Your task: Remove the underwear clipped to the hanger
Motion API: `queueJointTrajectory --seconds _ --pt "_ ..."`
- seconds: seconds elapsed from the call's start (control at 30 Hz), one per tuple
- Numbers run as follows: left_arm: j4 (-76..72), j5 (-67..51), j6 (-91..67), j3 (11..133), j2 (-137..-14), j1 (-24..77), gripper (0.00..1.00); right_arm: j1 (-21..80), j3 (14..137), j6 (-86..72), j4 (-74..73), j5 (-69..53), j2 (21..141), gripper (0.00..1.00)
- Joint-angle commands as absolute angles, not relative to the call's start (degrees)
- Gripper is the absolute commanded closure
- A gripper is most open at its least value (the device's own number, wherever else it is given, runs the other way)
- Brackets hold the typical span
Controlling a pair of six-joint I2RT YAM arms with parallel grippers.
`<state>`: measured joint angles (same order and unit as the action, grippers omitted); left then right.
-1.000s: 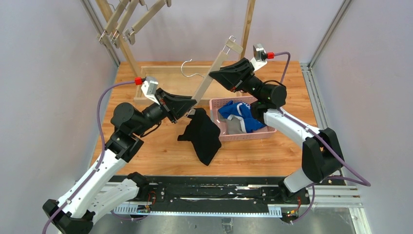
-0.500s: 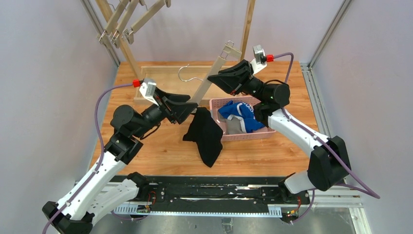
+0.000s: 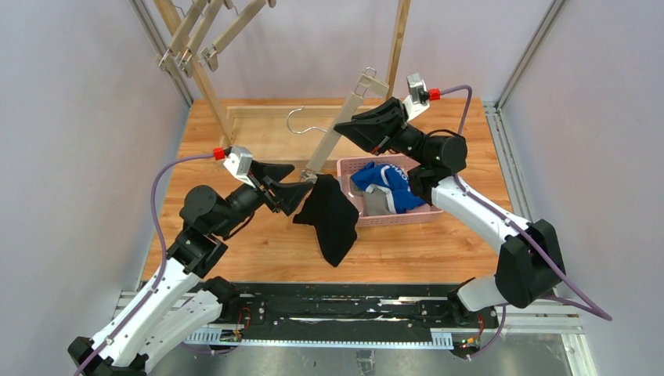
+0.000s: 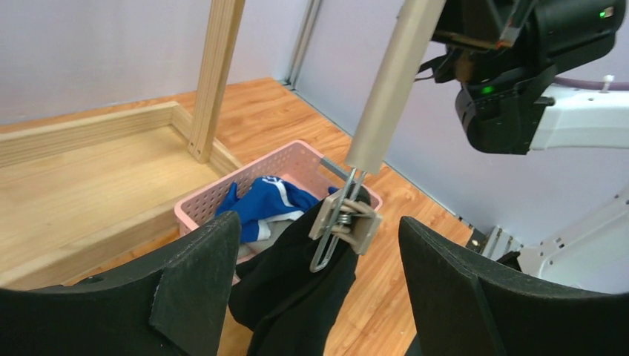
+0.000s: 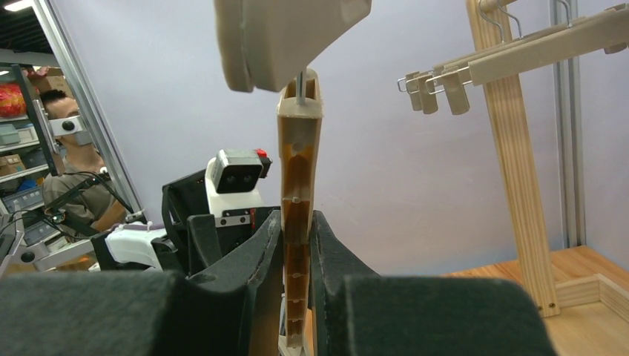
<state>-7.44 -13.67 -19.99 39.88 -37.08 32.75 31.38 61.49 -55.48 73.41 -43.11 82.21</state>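
Observation:
A tan hanger (image 3: 329,145) tilts over the table, and my right gripper (image 3: 350,125) is shut on its bar. The right wrist view shows that bar (image 5: 299,148) pinched between the fingers of the right gripper (image 5: 297,222). Black underwear (image 3: 329,219) hangs from the hanger's lower clip (image 4: 348,219). My left gripper (image 3: 301,186) stands open just left of that clip, touching nothing. In the left wrist view the left gripper (image 4: 319,245) has the clip and the black underwear (image 4: 297,297) between its spread fingers. Blue underwear (image 3: 387,184) and grey underwear (image 3: 376,205) lie in the pink basket (image 3: 348,166).
A wooden rack (image 3: 211,39) with more clip hangers stands at the back left. A wooden post (image 3: 399,39) rises behind the basket. A low wooden frame (image 3: 258,113) lies at the back. A person (image 5: 67,163) sits beyond the left side of the cell.
My left gripper has opened. The right arm still holds the hanger. The black underwear still hangs from the clip.

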Motion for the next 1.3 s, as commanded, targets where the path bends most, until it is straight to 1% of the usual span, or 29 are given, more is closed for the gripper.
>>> queueJointTrajectory --seconds 0.0,0.27,0.33,0.37,0.43,0.57,0.63,0.67,0.73,0.9,0.93,0.97,1.0,1.03,1.1,1.13,1.27 --pt "-11.3 -12.6 -18.4 38.6 -37.0 33.0 0.17 31.7 61.7 -56.4 77.1 -43.2 79.5 1.0" --pt "-18.2 -15.7 -20.9 37.7 -39.1 33.0 0.2 31.7 61.2 -56.2 76.6 -43.3 79.4 1.0" --pt "-20.2 -16.4 -22.0 37.3 -39.5 33.0 0.25 31.7 61.0 -56.2 76.6 -43.4 79.5 0.99" --pt "-21.0 -16.9 -22.4 37.1 -39.8 33.0 0.29 31.7 61.0 -56.2 76.6 -43.2 79.5 0.99" --pt "-21.9 -17.1 -23.3 37.0 -40.5 33.0 0.45 31.7 60.8 -56.2 76.6 -43.2 79.5 0.99" --pt "-22.6 -18.4 -23.7 37.0 -41.7 33.0 0.72 31.7 60.8 -56.3 76.5 -43.1 79.4 0.99" --pt "-23.0 -19.0 -23.7 36.9 -41.9 33.0 0.89 31.7 60.8 -56.3 76.4 -43.2 79.3 1.0" --pt "-23.1 -19.0 -23.7 36.9 -41.9 33.0 0.96 31.7 60.8 -56.3 76.2 -43.2 79.2 0.99" --pt "-23.3 -19.1 -23.8 36.8 -41.7 33.0 0.99 31.7 60.9 -56.3 76.1 -43.5 79.2 0.99" --pt "-23.5 -18.8 -23.8 36.8 -40.8 33.0 1.0 31.7 60.6 -56.3 76.1 -43.4 79.1 1.0" --pt "-23.5 -18.8 -23.8 36.9 -40.7 33.0 0.96 31.7 60.7 -56.4 76.2 -43.5 79.2 0.99" --pt "-23.5 -18.5 -23.8 36.8 -40.4 33.0 0.73 31.7 60.7 -56.6 76.4 -43.6 79.3 0.99" --pt "-23.5 -18.3 -23.8 36.8 -40.1 33.0 0.57 31.7 60.7 -56.8 76.5 -43.7 79.4 0.99" --pt "-23.6 -18.4 -23.6 36.9 -40.0 33.0 0.51 31.7 60.9 -57.0 76.8 -43.8 79.4 1.0" --pt "-23.8 -18.2 -23.0 37.4 -39.7 33.0 0.42 31.7 61.2 -57.7 77.5 -44.2 79.6 1.0" --pt "-23.9 -18.0 -22.8 37.8 -39.6 33.0 0.39 31.7 61.3 -58.1 77.8 -44.3 79.7 1.0" --pt "-23.8 -19.7 -22.0 40.5 -41.5 33.0 0.37 31.7 61.6 -58.9 78.3 -44.6 79.7 1.0"
